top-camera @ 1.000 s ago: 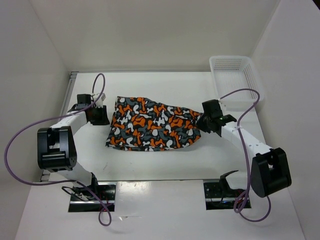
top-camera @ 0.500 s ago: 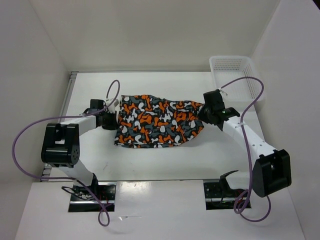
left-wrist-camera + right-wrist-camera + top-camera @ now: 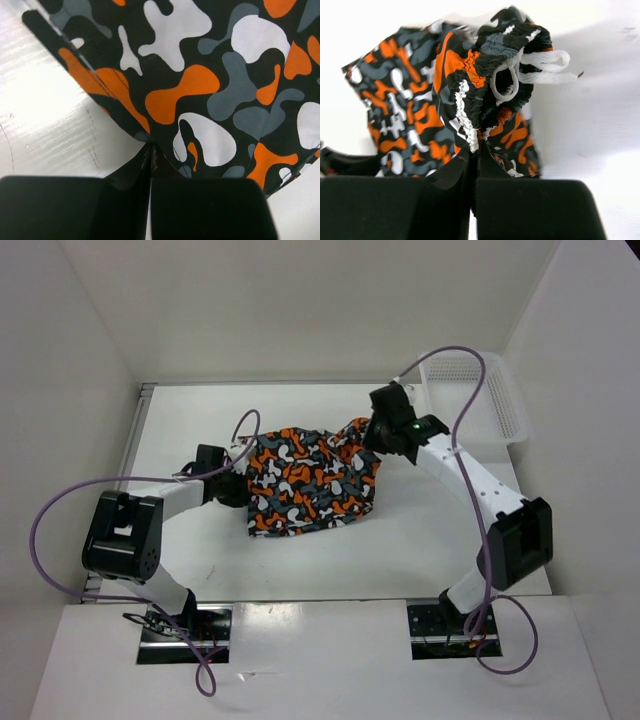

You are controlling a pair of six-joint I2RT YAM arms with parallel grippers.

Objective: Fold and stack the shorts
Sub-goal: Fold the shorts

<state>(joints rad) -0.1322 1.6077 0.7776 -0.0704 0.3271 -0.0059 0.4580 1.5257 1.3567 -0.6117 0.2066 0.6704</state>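
Shorts (image 3: 310, 485): soft matt cloth, waistband gathered and ribbed. Table (image 3: 45, 115): smooth white surface, slight sheen, fine scratches. Basket (image 3: 508, 405): white plastic mesh.

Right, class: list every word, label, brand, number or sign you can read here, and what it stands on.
None to read in any view. The shorts carry only a camouflage print, no lettering; the white basket and the table show no marking.

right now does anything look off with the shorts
The camouflage shorts sit crumpled and skewed, not flat: the elastic waistband is bunched into a wad in the right gripper, its white drawstring sticking out loose. Nothing looks torn or spilled.
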